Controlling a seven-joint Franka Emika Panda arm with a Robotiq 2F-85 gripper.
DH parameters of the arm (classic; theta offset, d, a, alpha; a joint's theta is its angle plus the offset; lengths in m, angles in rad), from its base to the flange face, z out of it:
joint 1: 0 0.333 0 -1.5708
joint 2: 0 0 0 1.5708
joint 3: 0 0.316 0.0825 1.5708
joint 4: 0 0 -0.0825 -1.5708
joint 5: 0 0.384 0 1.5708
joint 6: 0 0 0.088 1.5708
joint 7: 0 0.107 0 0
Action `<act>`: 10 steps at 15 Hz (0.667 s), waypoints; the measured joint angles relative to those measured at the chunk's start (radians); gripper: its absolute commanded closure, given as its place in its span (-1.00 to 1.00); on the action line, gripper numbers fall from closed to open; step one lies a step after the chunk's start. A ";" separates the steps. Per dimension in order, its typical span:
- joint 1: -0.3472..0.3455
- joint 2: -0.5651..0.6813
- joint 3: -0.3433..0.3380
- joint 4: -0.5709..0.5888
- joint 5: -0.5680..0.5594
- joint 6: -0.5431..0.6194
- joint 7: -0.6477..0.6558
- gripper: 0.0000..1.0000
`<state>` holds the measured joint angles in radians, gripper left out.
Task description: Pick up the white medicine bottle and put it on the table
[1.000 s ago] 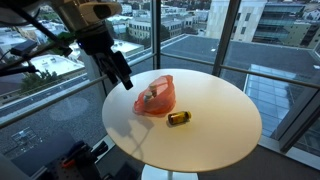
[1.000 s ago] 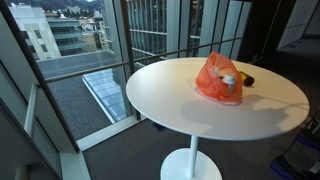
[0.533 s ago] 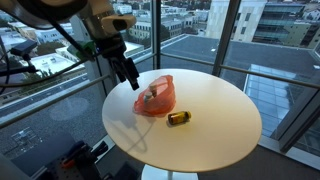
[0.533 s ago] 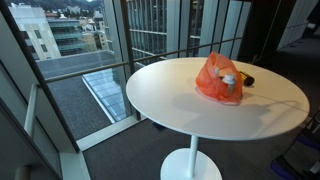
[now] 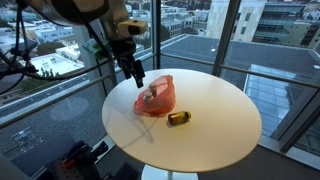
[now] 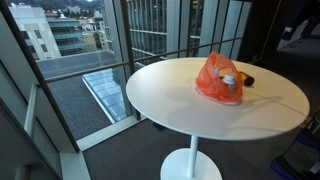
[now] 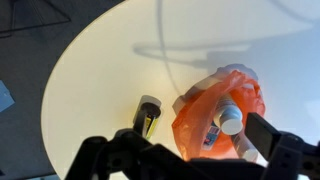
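The white medicine bottle (image 7: pixel 226 112) lies inside an open red-orange plastic bag (image 7: pixel 196 122) on the round cream-white table (image 7: pixel 120 60). The bottle also shows in both exterior views (image 5: pixel 150 98) (image 6: pixel 229 79), in the bag (image 5: pixel 158 95) (image 6: pixel 214 80). My gripper (image 5: pixel 134 72) hangs in the air above the bag's side near the table (image 5: pixel 200 135) edge. In the wrist view the gripper (image 7: pixel 186 146) is open and empty, its jaws spread wide with the bag between them below. A second white item lies beside the bottle in the bag.
An amber-brown bottle (image 7: pixel 147 115) with a dark cap lies on the table next to the bag, seen in both exterior views (image 5: pixel 179 118) (image 6: pixel 247 79). Tall windows and a railing (image 6: pixel 150 50) stand behind the table. Cables (image 5: pixel 30 65) hang from the arm.
My gripper has moved rightward and a little down, from beside the table edge to over the bag. The bag and both bottles have not moved.
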<state>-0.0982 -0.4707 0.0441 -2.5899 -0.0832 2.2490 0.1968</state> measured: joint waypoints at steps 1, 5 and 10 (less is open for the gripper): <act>0.000 0.001 0.000 0.001 0.000 0.000 0.000 -1.00; 0.001 0.003 0.000 -0.003 -0.001 0.012 -0.001 -1.00; 0.028 0.082 0.000 -0.004 0.000 0.138 -0.023 -1.00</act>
<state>-0.0707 -0.3883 0.0438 -2.5941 -0.0833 2.3872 0.1742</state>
